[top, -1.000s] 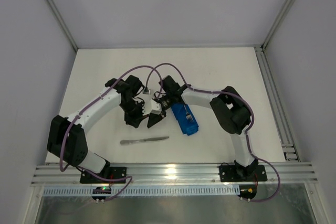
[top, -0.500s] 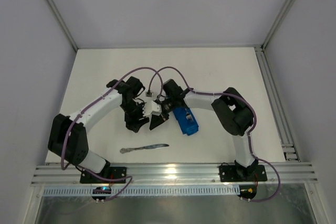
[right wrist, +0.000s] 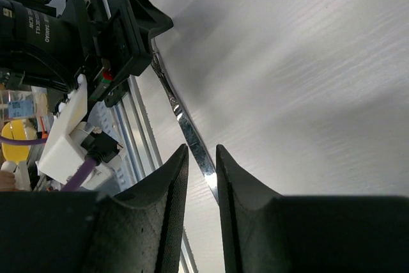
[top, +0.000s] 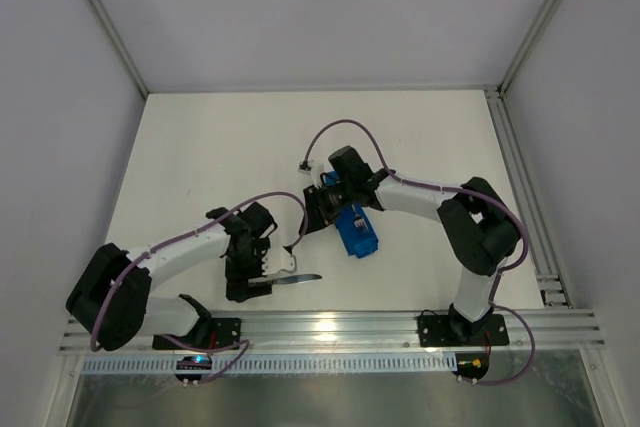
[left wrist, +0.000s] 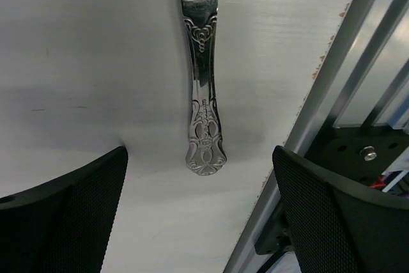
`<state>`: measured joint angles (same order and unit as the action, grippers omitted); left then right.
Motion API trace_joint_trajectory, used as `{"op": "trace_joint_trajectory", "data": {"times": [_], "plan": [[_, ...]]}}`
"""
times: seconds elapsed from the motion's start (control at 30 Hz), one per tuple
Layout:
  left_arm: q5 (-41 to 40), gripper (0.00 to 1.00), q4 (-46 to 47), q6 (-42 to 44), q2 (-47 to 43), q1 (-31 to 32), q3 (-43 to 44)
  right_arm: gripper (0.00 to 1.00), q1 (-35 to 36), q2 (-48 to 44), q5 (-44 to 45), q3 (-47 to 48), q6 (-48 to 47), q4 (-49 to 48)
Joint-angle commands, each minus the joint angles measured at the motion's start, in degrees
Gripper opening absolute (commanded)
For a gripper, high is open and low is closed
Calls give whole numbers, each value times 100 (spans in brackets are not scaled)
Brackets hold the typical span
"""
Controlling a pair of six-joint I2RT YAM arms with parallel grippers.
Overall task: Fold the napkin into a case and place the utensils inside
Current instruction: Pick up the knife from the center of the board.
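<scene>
Left gripper (left wrist: 199, 153) stands wide open and holds nothing. Its two black fingers (left wrist: 64, 215) are on either side of the ornate handle of the knife (left wrist: 203, 110) and do not touch it. The knife lies flat on the white table (top: 200, 147), near the front edge, just beside the aluminium rail (left wrist: 332, 68). Farther back, well apart from the knife, lies the blue case (top: 355, 237) — a narrow oblong on the table. The right gripper (top: 312, 219) is just beside the left side of the case, its jaws almost together — only a thin gap, nothing between them.
</scene>
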<state>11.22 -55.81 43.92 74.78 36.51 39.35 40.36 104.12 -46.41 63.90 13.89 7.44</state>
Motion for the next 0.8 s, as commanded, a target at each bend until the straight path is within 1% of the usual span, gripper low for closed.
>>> {"op": "trace_joint_trajectory", "data": {"times": [0.0,0.07,0.17,0.2,0.23,0.27,0.3,0.33,0.37,0.43,0.47,0.53,0.63,0.67,0.73,0.77], "plan": [[-314,96,1063,-428,53,277,-182,28,16,-365,369,-44,52,-94],[-357,90,1151,-481,89,313,-147,28,-2,-444,387,-79,52,-85],[-866,86,1528,-481,255,444,-305,28,-28,-594,484,-123,9,3],[-998,84,1686,-464,378,488,-366,28,-37,-638,501,-149,8,20],[-1043,81,1722,-516,684,541,-376,28,-54,-734,536,-176,17,38],[-1069,65,1705,-594,782,550,-315,28,-89,-787,563,-237,9,47],[-1061,59,1740,-552,844,593,-323,28,-98,-848,598,-281,17,47],[-1061,51,1740,-534,880,611,-340,28,-116,-980,633,-325,17,47],[-1061,34,1749,-499,863,620,-367,28,-133,-1042,651,-412,17,55],[-1061,20,1802,-420,784,620,-402,28,-195,-1261,677,-509,26,47],[-1235,11,1837,-376,766,620,-428,27,-212,-1314,695,-597,26,38],[-1368,0,2056,-209,774,612,-411,28,-265,-1411,721,-685,26,12],[-1350,0,2197,316,783,611,-358,28,-274,-1412,870,-774,140,29],[-1333,0,2267,371,722,611,-376,28,-265,-1359,1062,-835,210,21],[-1141,0,2294,406,547,611,-367,28,-135,-1341,1396,-914,316,-32],[-722,0,2129,441,433,603,-306,28,-90,-1341,1520,-1010,342,-102]]}}
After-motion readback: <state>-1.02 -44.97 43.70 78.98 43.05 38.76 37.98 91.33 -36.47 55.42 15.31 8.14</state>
